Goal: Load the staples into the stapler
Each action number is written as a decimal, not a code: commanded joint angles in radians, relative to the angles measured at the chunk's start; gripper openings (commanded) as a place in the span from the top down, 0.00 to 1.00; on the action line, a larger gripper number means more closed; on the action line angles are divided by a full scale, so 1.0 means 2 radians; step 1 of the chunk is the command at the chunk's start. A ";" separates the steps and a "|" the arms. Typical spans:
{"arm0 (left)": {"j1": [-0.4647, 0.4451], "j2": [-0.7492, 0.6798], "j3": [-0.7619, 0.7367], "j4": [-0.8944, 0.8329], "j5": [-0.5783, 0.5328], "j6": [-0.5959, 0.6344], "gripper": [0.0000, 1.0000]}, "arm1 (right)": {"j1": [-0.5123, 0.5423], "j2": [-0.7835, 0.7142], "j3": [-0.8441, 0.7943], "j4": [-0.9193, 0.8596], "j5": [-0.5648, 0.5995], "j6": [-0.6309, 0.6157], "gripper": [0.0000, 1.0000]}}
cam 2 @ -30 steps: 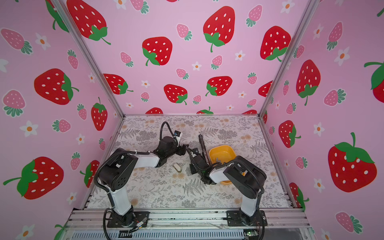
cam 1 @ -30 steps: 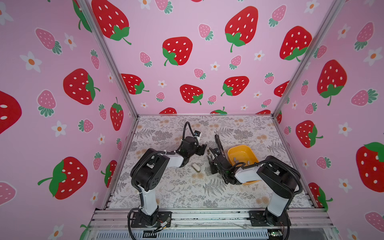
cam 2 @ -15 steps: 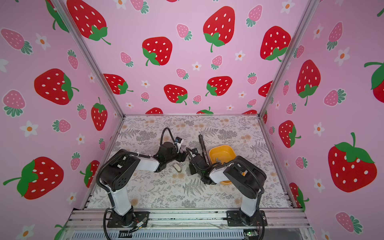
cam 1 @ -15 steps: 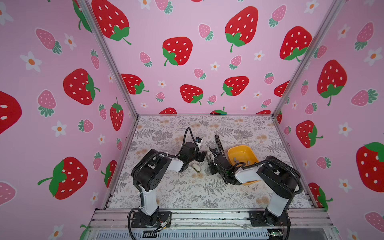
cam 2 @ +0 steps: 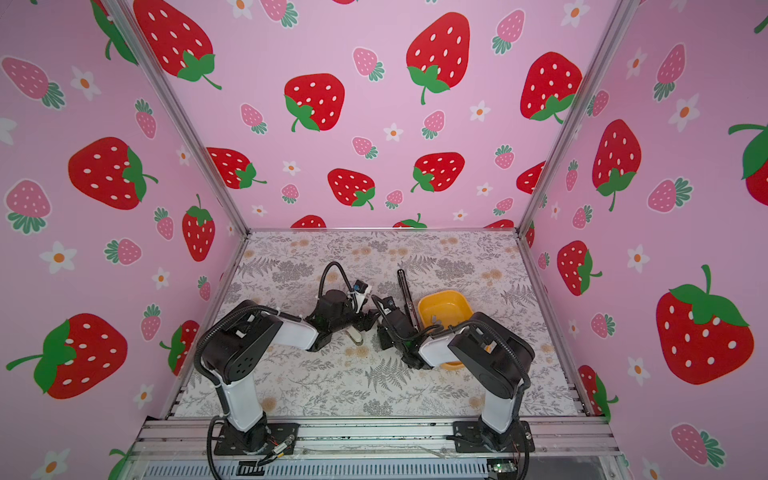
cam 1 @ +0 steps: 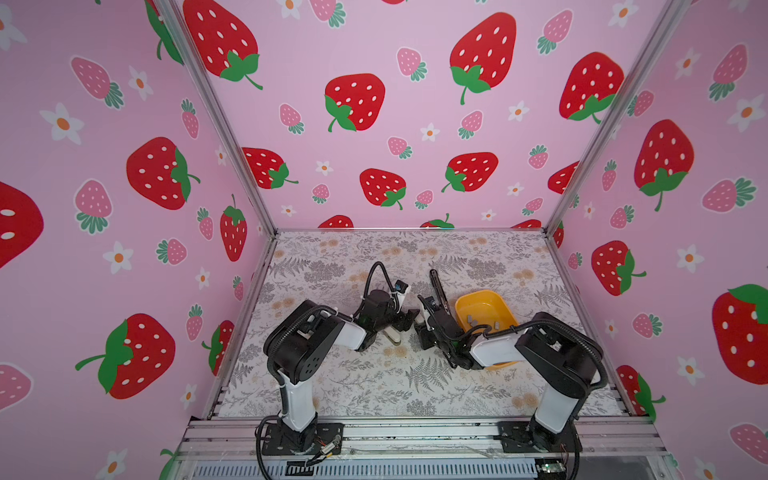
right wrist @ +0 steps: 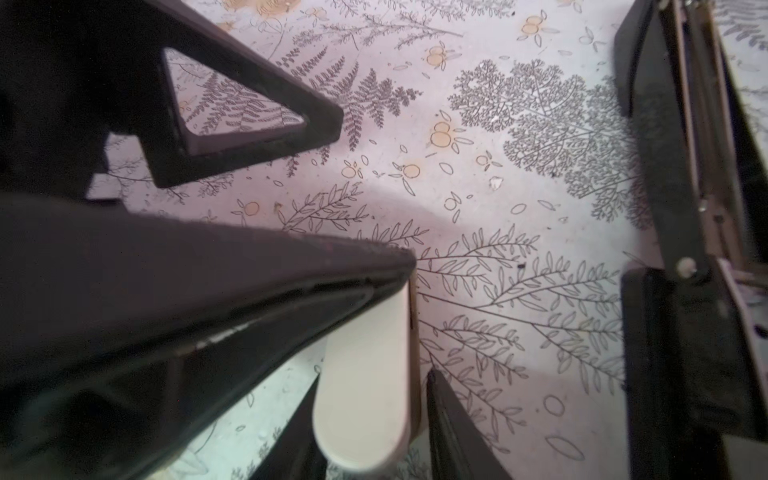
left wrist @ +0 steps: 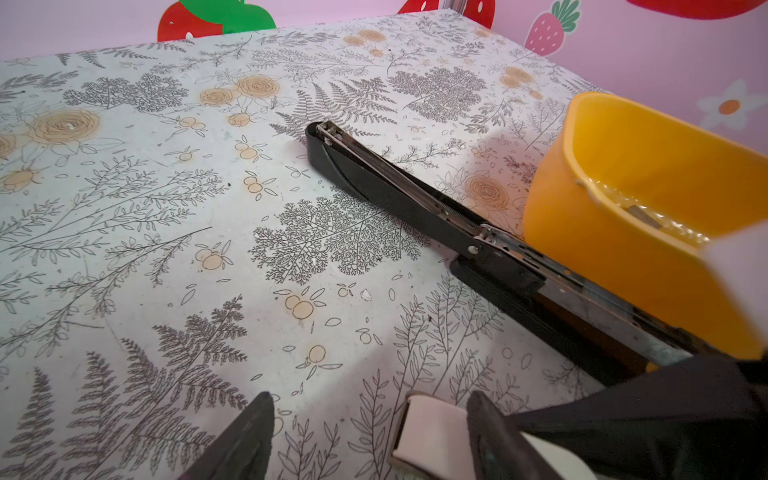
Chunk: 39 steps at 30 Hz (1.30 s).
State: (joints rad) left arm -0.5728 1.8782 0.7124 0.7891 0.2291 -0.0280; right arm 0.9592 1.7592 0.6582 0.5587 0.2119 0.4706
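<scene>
Left fingers (left wrist: 241, 444) lower, astride white stapler (left wrist: 432, 432)

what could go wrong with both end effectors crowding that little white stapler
The left end effector and right end effector both straddle the white stapler, so they could collide or knock it askew. The staples lie in the yellow bin, right beside the open black stapler; a reach there might bump it.
</scene>
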 commanded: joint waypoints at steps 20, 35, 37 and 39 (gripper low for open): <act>-0.008 -0.010 -0.008 0.017 0.014 0.022 0.26 | 0.003 -0.042 0.013 -0.015 0.023 -0.014 0.78; -0.015 -0.006 -0.018 0.014 -0.002 0.031 0.26 | 0.003 0.007 -0.008 0.002 0.022 0.002 0.79; -0.015 -0.006 -0.019 0.015 -0.003 0.031 0.26 | 0.003 0.013 -0.018 0.015 0.021 0.002 0.79; -0.017 -0.004 -0.019 0.015 -0.003 0.031 0.26 | 0.004 0.021 -0.028 0.033 0.017 0.002 0.79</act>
State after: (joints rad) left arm -0.5865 1.8782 0.6930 0.8135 0.1982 0.0082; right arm 0.9604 1.7496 0.6491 0.6449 0.2604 0.4652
